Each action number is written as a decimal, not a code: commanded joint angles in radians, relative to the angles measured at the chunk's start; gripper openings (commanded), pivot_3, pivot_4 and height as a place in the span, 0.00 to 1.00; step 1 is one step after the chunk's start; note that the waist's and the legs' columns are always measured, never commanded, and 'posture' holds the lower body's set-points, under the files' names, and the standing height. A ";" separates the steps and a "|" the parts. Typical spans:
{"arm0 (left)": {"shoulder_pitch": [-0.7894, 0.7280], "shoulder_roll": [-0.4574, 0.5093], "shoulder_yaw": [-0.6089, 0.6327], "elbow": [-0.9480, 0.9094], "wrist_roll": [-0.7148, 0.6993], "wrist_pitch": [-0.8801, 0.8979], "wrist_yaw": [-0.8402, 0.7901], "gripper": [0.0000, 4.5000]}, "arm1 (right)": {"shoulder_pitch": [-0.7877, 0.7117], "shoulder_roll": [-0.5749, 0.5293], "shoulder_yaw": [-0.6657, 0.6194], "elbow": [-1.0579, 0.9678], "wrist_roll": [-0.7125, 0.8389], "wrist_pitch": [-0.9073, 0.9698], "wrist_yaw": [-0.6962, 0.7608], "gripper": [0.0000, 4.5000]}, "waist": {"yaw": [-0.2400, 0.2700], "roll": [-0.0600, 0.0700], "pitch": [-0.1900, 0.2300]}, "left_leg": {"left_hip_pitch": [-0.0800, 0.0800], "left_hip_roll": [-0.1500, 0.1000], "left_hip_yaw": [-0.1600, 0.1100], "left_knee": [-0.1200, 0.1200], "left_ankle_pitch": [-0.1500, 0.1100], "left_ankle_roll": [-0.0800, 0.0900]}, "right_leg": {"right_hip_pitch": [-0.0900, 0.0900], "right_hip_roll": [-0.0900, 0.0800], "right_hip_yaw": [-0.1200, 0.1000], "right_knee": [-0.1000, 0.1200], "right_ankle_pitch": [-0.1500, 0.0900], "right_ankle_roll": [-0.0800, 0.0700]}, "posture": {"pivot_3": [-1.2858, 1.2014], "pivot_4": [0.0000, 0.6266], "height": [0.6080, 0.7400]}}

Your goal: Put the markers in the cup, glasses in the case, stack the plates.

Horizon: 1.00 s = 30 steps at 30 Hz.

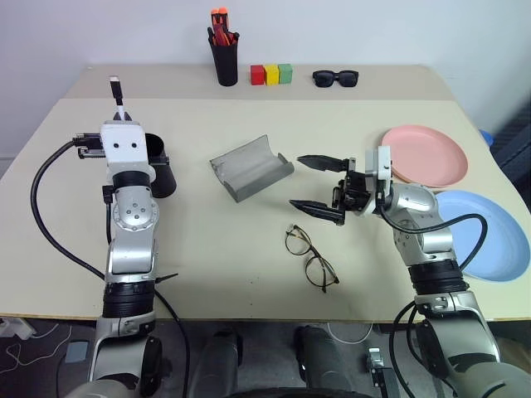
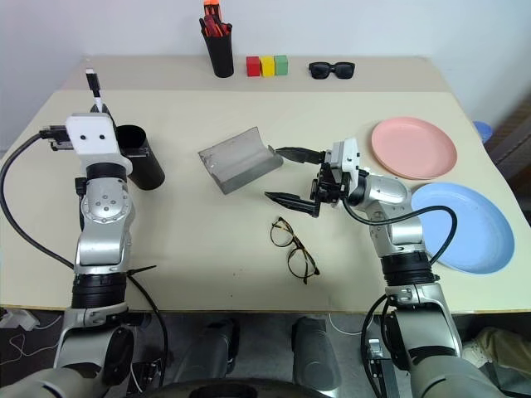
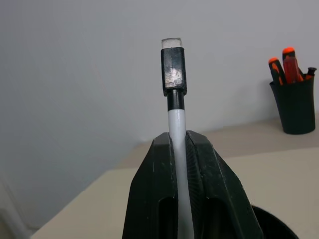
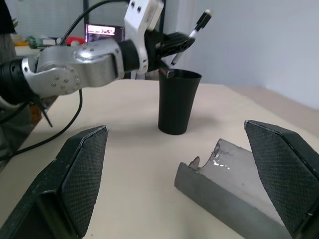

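Across the beige table [image 1: 249, 274], I noted my left gripper [image 3: 178, 149] clamped on the black-and-white marker [image 1: 117, 89], tip up, above the cup [image 4: 178, 102]; my right gripper [image 1: 319, 186] stood wide.

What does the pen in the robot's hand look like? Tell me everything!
The marker is slim, with a white body, a black collar and a black cap with a pale end. It looks like plastic. It stands nearly upright, cap upward, pinched between the two black fingers of the left gripper, which is shut on it. It is in the air just above the black cup, touching nothing else.
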 commanded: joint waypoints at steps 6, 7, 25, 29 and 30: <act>0.006 -0.006 -0.003 -0.027 0.011 -0.033 0.004 0.23 | -0.005 -0.004 -0.025 -0.046 0.026 0.004 -0.003 1.00 | 0.001 0.000 0.000 | 0.000 0.000 0.000 0.000 0.000 0.000 | 0.000 0.000 0.000 0.000 0.000 0.000 | 0.52 0.24 1.00; 0.007 -0.009 -0.005 -0.025 0.012 -0.037 0.005 0.32 | -0.007 -0.005 -0.025 -0.048 0.027 0.006 -0.005 1.00 | 0.000 0.000 0.000 | 0.000 0.000 0.000 0.000 0.000 0.000 | 0.000 0.000 0.000 0.000 0.000 0.000 | 0.52 0.24 1.00; -0.118 0.054 -0.139 -0.283 -0.310 0.413 -0.470 0.99 | 0.069 -0.086 -0.048 -0.131 0.019 0.088 -0.078 1.00 | 0.000 0.000 0.000 | -0.001 0.000 0.000 0.001 0.000 0.000 | 0.000 0.000 0.000 -0.001 0.000 0.000 | 0.52 0.24 1.00; -0.179 0.200 -0.241 -0.315 -0.395 0.609 -0.695 0.99 | 0.150 -0.131 -0.092 -0.180 0.030 0.099 -0.092 1.00 | -0.011 0.000 0.000 | 0.000 0.000 0.000 -0.001 0.000 0.000 | 0.000 0.001 0.000 0.001 0.000 0.000 | 0.52 0.24 1.00; -0.195 0.224 -0.260 -0.311 -0.400 0.648 -0.717 0.99 | 0.168 -0.138 -0.101 -0.188 0.031 0.097 -0.095 1.00 | -0.012 0.000 0.000 | 0.000 0.000 0.000 -0.001 0.000 0.000 | 0.000 0.001 0.000 0.001 0.000 0.000 | 0.52 0.24 1.00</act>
